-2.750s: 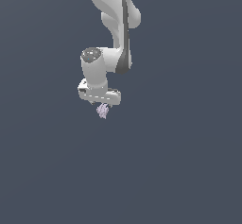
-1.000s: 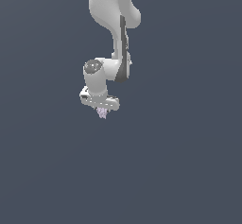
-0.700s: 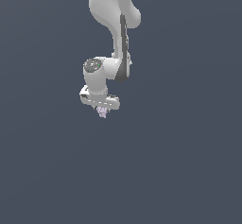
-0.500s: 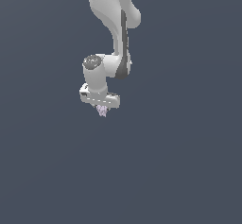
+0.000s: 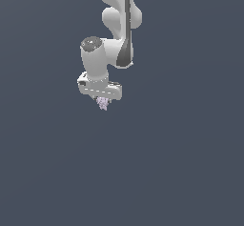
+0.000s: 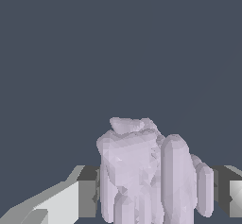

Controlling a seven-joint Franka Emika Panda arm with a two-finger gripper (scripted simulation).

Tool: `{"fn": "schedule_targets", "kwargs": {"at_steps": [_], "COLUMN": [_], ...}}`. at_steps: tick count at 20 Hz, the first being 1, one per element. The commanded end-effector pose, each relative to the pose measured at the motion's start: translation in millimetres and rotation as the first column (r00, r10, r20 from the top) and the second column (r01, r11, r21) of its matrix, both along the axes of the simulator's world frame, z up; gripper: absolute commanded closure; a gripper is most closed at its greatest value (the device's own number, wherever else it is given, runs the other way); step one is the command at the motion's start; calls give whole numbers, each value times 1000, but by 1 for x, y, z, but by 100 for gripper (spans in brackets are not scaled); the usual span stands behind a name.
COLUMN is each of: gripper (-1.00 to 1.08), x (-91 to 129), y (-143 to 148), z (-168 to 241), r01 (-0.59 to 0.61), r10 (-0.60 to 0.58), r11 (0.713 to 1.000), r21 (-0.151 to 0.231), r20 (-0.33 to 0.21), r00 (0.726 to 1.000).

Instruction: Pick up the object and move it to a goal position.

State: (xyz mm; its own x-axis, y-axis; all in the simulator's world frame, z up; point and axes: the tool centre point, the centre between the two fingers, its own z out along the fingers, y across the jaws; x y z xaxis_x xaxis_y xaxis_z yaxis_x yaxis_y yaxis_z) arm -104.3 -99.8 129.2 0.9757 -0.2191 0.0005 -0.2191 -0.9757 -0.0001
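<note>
The object (image 5: 103, 103) is a small pale lilac-pink lumpy clump. It hangs under my white gripper (image 5: 102, 99), which is shut on it in the upper middle of the exterior view. In the wrist view the object (image 6: 142, 171) fills the space between the two fingers (image 6: 87, 190), and their pads press on both of its sides. The white arm (image 5: 116, 25) rises above the gripper and out of the picture. No goal marker shows.
A plain dark grey ground (image 5: 181, 163) fills the exterior view around the arm. No other objects or edges show.
The gripper with the object has shifted a little upward in the exterior view. The grip on the object is unchanged.
</note>
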Motion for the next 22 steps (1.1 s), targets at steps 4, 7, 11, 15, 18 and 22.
{"fn": "schedule_targets", "kwargs": {"at_steps": [4, 7, 11, 15, 18, 22], "gripper": [108, 108, 108, 108, 108, 108], "x": [-4, -5, -8, -9, -11, -12], "y": [5, 8, 12, 15, 18, 22], "z": [56, 88, 129, 169, 200, 240], "r01": [0, 0, 1, 1, 1, 1], "r10": [0, 0, -1, -1, -1, -1], "r11": [1000, 1000, 1000, 1000, 1000, 1000], "r21": [-1, -1, -1, -1, -1, -1], "r20": [0, 0, 0, 0, 0, 0], "r00": [1000, 1000, 1000, 1000, 1000, 1000]}}
